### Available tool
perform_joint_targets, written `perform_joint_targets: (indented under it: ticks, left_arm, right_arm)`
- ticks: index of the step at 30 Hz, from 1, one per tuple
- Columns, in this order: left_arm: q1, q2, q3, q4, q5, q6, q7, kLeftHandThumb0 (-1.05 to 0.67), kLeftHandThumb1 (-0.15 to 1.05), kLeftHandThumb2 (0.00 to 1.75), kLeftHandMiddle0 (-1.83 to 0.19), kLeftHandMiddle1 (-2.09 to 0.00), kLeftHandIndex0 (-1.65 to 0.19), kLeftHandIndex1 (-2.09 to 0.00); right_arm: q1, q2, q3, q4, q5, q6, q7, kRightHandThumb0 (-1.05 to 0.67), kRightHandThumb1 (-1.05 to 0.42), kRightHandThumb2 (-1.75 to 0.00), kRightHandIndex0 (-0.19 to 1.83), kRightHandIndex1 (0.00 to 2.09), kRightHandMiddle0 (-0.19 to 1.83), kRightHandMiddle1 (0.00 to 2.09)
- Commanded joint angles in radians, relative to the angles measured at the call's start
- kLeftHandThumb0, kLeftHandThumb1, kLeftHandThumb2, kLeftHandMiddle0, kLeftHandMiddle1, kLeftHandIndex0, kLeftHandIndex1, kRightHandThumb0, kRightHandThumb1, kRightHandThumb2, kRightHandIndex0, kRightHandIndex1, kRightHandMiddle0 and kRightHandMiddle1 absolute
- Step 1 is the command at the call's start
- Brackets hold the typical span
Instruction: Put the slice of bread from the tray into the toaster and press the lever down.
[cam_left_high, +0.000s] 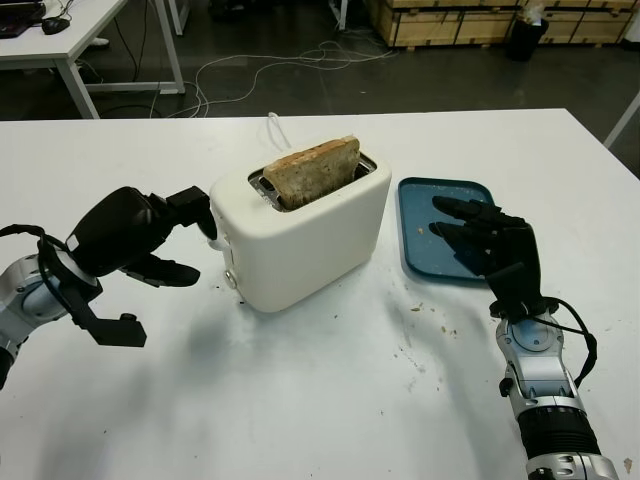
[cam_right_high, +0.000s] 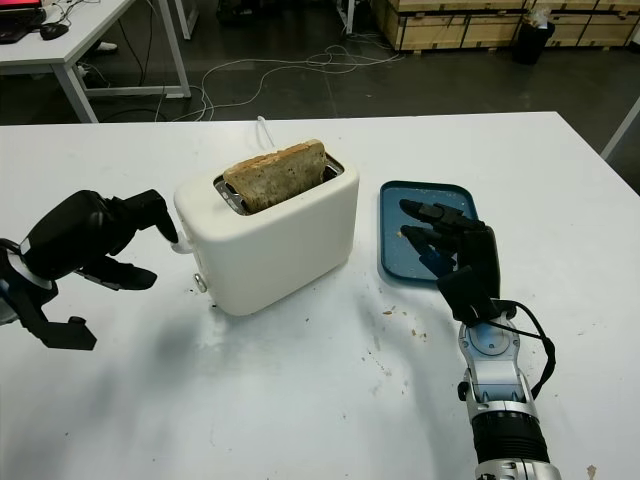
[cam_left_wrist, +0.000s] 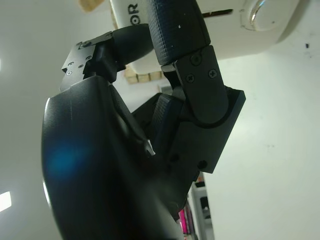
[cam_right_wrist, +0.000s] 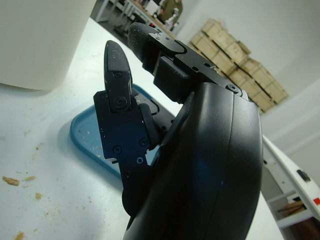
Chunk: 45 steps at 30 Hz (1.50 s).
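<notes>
- The slice of bread (cam_left_high: 315, 170) is already sitting upright in the slot of the toaster (cam_left_high: 300, 235), with its top half poking out above the rim.
- The toaster is cream-white and stands around the middle of the white table (cam_left_high: 300, 400), turned at an angle so one end faces the left hand.
- On that end there's the lever (cam_left_high: 216, 240), plus a slot and a round knob you can see up close in the left wrist view. The lever is up.
- The blue tray (cam_left_high: 420, 200) is just beside the toaster on the right side, with nothing but crumbs on it. More crumbs (cam_left_high: 430, 320) are scattered on the table in front of it.
- A white cord runs off behind the toaster toward the far edge of the table.
- Left hand (cam_left_high: 150, 245) is right up against the lever end of the toaster. Its fingers (cam_left_high: 190, 210) are curled, one reaching to the lever area, and it isn't holding anything. Nothing sits between it and the toaster.
- Right hand (cam_left_high: 490, 245) hovers over the near part of the tray, open, holding nothing, fingers pointing away from the robot.
- In the background: dark floor with loose cables, another table at the far left, stacked wooden crates at the far right.
</notes>
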Motion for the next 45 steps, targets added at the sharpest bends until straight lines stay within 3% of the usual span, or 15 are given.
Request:
perform_joint_targets:
  ticks: [1, 7, 26, 33, 38, 45]
  left_arm:
    - [0.02, -0.005, 0.014, -0.018, 0.013, 0.015, -0.011, -1.05, 0.92, 0.95, -1.31, -1.75, 0.0, -1.32]
    - [0.042, -0.022, 0.03, -0.043, 0.009, 0.037, -0.023, -1.05, 0.92, 0.96, -1.38, -1.75, 0.0, -1.21]
    - [0.046, -0.031, 0.044, -0.043, 0.008, 0.026, -0.042, -1.05, 0.92, 0.94, -1.35, -1.75, 0.0, -1.39]
    - [0.046, -0.036, 0.014, -0.03, -0.055, 0.047, -0.164, -1.05, 0.92, 0.89, -1.37, -1.75, 0.0, -1.47]
    - [0.038, -0.07, -0.016, 0.033, -0.068, 0.038, -0.215, -1.05, 0.92, 0.83, -1.22, -1.75, 0.0, -1.54]
    - [0.037, -0.131, -0.068, 0.149, 0.013, 0.048, -0.159, -1.05, 0.92, 0.8, -1.18, -1.75, -0.02, -1.62]
  right_arm:
    - [-0.003, -0.003, -0.004, -0.009, 0.01, -0.012, 0.002, -0.42, -0.92, -0.18, 1.09, 0.08, 0.99, 0.0]
    - [-0.006, -0.004, -0.004, 0.0, 0.01, -0.021, 0.004, -0.42, -0.92, -0.18, 1.09, 0.08, 0.99, 0.0]
    - [-0.004, -0.002, -0.006, -0.005, 0.012, -0.017, 0.005, -0.44, -0.92, -0.17, 1.09, 0.07, 0.99, 0.0]
    - [-0.004, 0.0, -0.007, -0.002, 0.017, -0.024, 0.007, -0.43, -0.92, -0.16, 1.1, 0.06, 0.99, 0.0]
    - [-0.003, -0.003, -0.005, -0.004, 0.009, -0.023, 0.003, -0.45, -0.92, -0.16, 1.1, 0.06, 0.99, 0.0]
    - [-0.009, -0.008, -0.012, 0.01, 0.02, -0.043, 0.015, -0.44, -0.92, -0.16, 1.11, 0.06, 0.99, 0.0]
